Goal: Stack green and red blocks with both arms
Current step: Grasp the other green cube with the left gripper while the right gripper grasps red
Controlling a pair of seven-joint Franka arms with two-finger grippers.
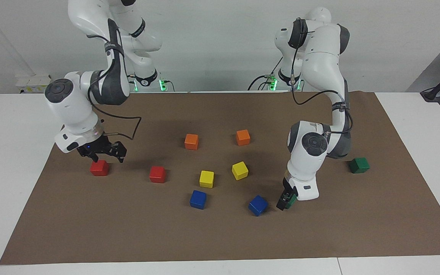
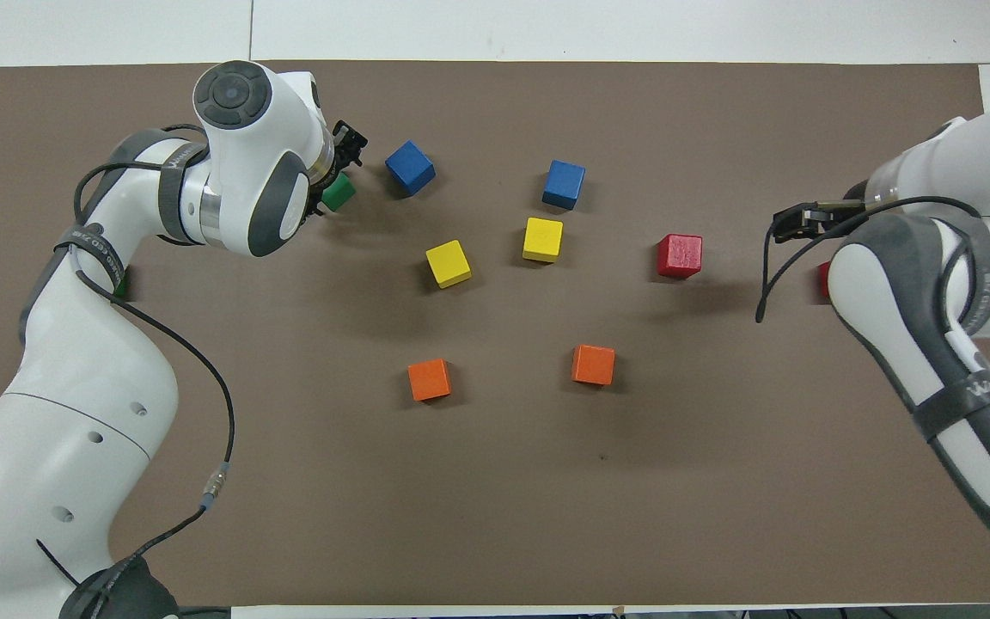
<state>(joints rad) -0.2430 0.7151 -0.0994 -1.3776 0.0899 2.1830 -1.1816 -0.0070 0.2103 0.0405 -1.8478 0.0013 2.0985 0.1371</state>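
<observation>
My left gripper [image 1: 287, 201] is low over the brown mat and open at a dark green block [image 1: 291, 200], beside a blue cube; the block also shows in the overhead view [image 2: 339, 193] under the gripper [image 2: 338, 172]. The second green block [image 1: 359, 165] sits on the mat toward the left arm's end. My right gripper [image 1: 107, 156] is open and hangs well above a red block [image 1: 99, 168], not touching it. In the overhead view this gripper [image 2: 794, 222] shows and the arm hides most of that block [image 2: 823, 279]. The second red block [image 1: 157, 174] [image 2: 680, 255] stands free nearby.
Two orange cubes [image 1: 191, 141] [image 1: 243, 137], two yellow cubes [image 1: 206, 178] [image 1: 240, 170] and two blue cubes [image 1: 198, 199] [image 1: 258, 205] are spread over the middle of the brown mat [image 1: 220, 236]. The blue cube by the left gripper is very close to it.
</observation>
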